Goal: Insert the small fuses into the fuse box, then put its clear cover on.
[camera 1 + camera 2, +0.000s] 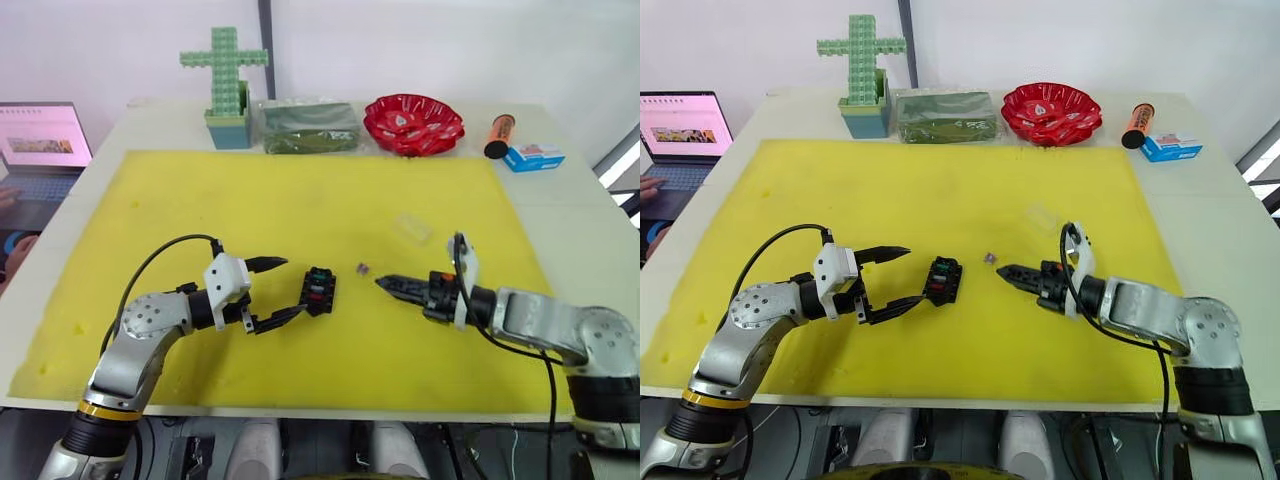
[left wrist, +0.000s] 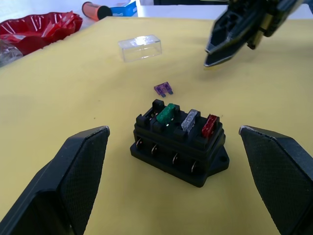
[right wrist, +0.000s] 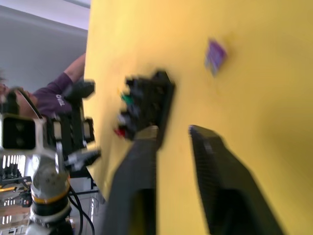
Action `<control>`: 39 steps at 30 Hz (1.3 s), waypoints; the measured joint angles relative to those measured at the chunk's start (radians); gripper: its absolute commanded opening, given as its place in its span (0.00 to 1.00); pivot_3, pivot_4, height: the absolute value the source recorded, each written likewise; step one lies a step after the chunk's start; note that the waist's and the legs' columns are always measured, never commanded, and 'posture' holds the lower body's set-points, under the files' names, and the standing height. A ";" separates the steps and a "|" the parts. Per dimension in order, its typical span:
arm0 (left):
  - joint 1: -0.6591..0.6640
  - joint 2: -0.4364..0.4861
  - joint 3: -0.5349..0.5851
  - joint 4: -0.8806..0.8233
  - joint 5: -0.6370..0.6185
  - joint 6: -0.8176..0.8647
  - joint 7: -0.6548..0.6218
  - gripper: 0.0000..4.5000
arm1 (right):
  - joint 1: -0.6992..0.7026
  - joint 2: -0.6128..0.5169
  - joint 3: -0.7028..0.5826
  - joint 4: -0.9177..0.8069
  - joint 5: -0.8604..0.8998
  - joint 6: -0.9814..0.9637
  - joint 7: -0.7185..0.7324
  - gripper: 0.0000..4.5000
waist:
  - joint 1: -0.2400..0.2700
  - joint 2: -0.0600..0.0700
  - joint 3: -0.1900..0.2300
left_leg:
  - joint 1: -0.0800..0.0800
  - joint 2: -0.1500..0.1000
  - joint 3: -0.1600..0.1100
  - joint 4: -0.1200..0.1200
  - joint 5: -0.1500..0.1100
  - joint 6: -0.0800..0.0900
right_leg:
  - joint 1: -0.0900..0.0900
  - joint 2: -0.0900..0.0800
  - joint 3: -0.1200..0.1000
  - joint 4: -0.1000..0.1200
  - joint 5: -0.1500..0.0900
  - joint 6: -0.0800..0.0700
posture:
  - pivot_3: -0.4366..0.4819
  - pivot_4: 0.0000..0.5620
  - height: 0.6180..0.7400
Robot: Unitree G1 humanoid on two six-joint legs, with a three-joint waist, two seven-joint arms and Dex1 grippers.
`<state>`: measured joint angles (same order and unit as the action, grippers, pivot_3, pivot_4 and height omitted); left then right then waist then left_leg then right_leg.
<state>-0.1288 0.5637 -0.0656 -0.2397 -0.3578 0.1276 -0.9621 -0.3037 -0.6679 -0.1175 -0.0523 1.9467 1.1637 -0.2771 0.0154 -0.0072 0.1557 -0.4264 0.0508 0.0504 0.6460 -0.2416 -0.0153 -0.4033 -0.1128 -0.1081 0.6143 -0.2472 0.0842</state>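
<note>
The black fuse box [image 1: 319, 290] stands on the yellow mat [image 1: 200, 200], with green, grey and red small fuses [image 2: 188, 120] seated in its top slots. A purple fuse [image 1: 362, 267] lies loose on the mat just right of the box. Farther back and to the right lies the clear cover [image 1: 412, 228], on its own. My left gripper [image 1: 295, 286] is open wide, its fingertips just left of the box and apart from it. My right gripper [image 1: 382, 283] points at the purple fuse from the right, fingers [image 3: 215, 186] a narrow gap apart with nothing between them.
Along the table's back edge stand a green block cross in a teal pot [image 1: 227, 85], a wrapped green package [image 1: 306, 126], a red bowl [image 1: 413, 123], an orange tube [image 1: 499, 135] and a blue-white box [image 1: 533, 156]. A laptop [image 1: 40, 150] and a person's hand are at the left.
</note>
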 measured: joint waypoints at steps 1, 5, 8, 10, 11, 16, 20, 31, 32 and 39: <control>-0.001 0.000 0.000 0.000 0.000 0.000 0.000 1.00 | -0.029 -0.008 0.015 0.036 -0.007 0.007 0.015 0.51 | -0.001 0.000 0.000 | 0.000 0.000 0.001 0.000 0.000 0.000 | 0.000 0.000 0.000 0.000 0.000 0.000 | 0.48 0.27 1.00; -0.003 0.000 0.000 0.001 0.000 0.000 0.000 1.00 | -0.134 -0.043 0.052 0.160 -0.096 0.074 0.132 0.51 | -0.002 0.000 0.000 | 0.000 0.000 0.001 0.001 0.000 0.000 | 0.000 0.000 0.001 0.000 0.000 0.000 | 0.48 0.27 1.00; -0.005 -0.001 0.000 0.002 0.000 0.001 0.000 1.00 | -0.217 -0.047 0.073 0.262 -0.202 0.132 0.251 0.51 | -0.002 0.000 0.000 | 0.000 0.000 0.001 0.000 0.000 0.000 | -0.001 0.000 0.000 0.001 0.000 0.000 | 0.48 0.27 1.00; -0.005 -0.001 0.000 0.001 0.000 0.001 0.000 1.00 | -0.265 -0.044 0.088 0.310 -0.269 0.159 0.321 0.51 | -0.002 0.000 0.000 | 0.000 0.000 0.001 0.000 0.000 0.000 | -0.001 0.000 0.000 0.001 0.000 0.000 | 0.48 0.27 1.00; -0.005 -0.001 0.000 0.001 0.000 0.002 0.001 1.00 | -0.291 -0.041 0.100 0.331 -0.314 0.172 0.364 0.51 | -0.002 0.000 0.000 | 0.000 0.000 0.001 0.000 0.000 0.000 | -0.001 0.000 0.000 0.001 0.000 0.000 | 0.48 0.27 1.00; -0.003 0.000 0.000 0.000 0.000 0.003 0.003 1.00 | -0.345 -0.013 0.137 0.395 -0.529 0.189 0.546 0.51 | -0.001 0.000 0.000 | 0.000 0.000 0.001 0.000 0.000 0.000 | -0.001 0.000 0.000 0.001 0.000 0.000 | 0.48 0.27 1.00; -0.003 0.000 0.000 0.000 0.000 0.003 0.007 1.00 | -0.376 0.020 0.151 0.423 -0.666 0.187 0.659 0.51 | -0.003 0.000 0.000 | 0.000 0.000 0.001 0.000 0.000 0.000 | -0.002 0.000 0.000 0.002 0.000 0.000 | 0.48 0.27 1.00; -0.002 0.000 0.000 -0.002 0.000 0.013 0.009 1.00 | -0.429 0.081 0.145 0.492 -0.928 0.173 0.867 0.51 | -0.005 0.000 0.000 | 0.001 0.000 0.001 0.000 0.000 0.000 | -0.002 0.000 0.000 0.003 0.000 0.000 | 0.48 0.27 1.00; -0.003 0.000 0.000 -0.003 0.000 0.013 0.009 1.00 | -0.433 0.086 0.145 0.493 -0.946 0.173 0.880 0.51 | -0.006 0.000 0.000 | 0.001 0.000 0.001 0.000 0.000 0.000 | -0.002 0.000 0.000 0.004 0.000 0.000 | 0.48 0.27 1.00; -0.003 0.000 0.000 -0.008 0.000 0.015 0.010 1.00 | -0.440 0.122 0.122 0.506 -1.034 0.173 0.933 0.51 | -0.006 0.000 0.000 | 0.001 0.000 0.001 0.000 0.000 0.000 | -0.002 0.000 0.000 0.005 0.000 0.000 | 0.48 0.27 1.00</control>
<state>-0.1314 0.5635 -0.0653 -0.2474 -0.3579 0.1421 -0.9521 -0.7436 -0.5462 0.0046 0.4538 0.9123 1.3363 0.6564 0.0090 -0.0068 0.1556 -0.4251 0.0512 0.0518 0.6463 -0.2416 -0.0152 -0.4050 -0.1128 -0.1077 0.6189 -0.2469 0.0843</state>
